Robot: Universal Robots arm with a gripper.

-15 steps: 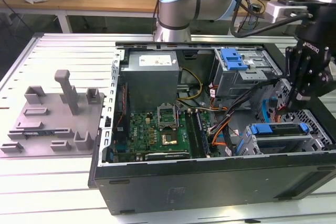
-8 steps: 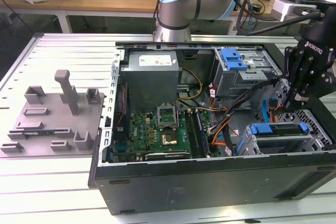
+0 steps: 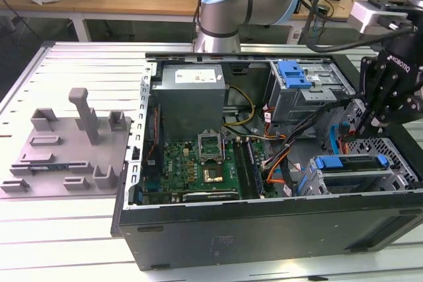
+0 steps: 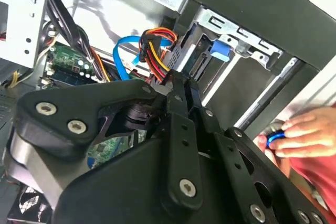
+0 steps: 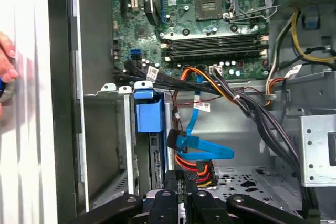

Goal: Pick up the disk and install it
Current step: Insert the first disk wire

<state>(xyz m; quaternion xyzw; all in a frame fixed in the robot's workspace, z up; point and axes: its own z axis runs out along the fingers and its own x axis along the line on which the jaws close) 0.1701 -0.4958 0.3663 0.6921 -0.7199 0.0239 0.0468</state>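
Hovering just above the drive cage (image 3: 350,183), the gripper (image 3: 369,122) is closed and holds a power cable. The disk (image 3: 353,163) lies slotted in that cage, so it looks seated.

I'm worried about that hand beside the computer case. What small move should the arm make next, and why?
Probably none yet: hold still. A person's hand is at the case's outer wall, close to the gripper, which hangs over the cables beside the drive cage. Moving now may risk contact.
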